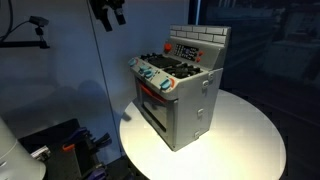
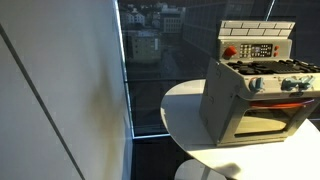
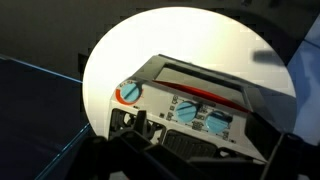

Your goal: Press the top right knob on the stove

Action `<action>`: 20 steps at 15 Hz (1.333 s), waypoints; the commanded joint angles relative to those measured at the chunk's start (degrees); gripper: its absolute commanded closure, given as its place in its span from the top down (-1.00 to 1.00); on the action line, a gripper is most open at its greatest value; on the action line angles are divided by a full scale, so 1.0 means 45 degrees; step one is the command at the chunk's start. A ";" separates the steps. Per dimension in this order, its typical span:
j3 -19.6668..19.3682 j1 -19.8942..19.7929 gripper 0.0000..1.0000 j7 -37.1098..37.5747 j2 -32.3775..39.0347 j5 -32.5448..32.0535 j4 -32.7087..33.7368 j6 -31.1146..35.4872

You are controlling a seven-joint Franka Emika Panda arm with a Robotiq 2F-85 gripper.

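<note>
The stove (image 1: 180, 95) is a small grey toy oven with a brick-pattern back panel. It stands on a round white table (image 1: 250, 150) and shows in both exterior views (image 2: 250, 95). Teal knobs (image 1: 150, 72) line its front, and a red knob (image 1: 167, 47) sits on the back panel. My gripper (image 1: 108, 12) hangs high above and to the side of the stove, empty, with its two fingers apart. In the wrist view the stove (image 3: 200, 100) appears from above with three teal knobs (image 3: 185, 112), and my dark fingers (image 3: 195, 165) frame the bottom.
A camera on a stand (image 1: 38, 22) is at the far left. Dark equipment (image 1: 70, 140) sits low beside the table. A window with a night city view (image 2: 150, 50) and a white panel (image 2: 60, 90) flank the table (image 2: 180, 120).
</note>
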 commanded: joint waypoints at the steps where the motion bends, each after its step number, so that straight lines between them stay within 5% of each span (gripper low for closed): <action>1: -0.0149 -0.0259 1.00 0.0825 0.0708 -0.0107 0.0608 0.0616; 11: -0.0381 -0.1374 1.00 0.2676 0.2839 -0.0223 0.1728 0.2777; 20: -0.1360 -0.1735 1.00 0.2266 0.5147 -0.0079 0.3061 0.4214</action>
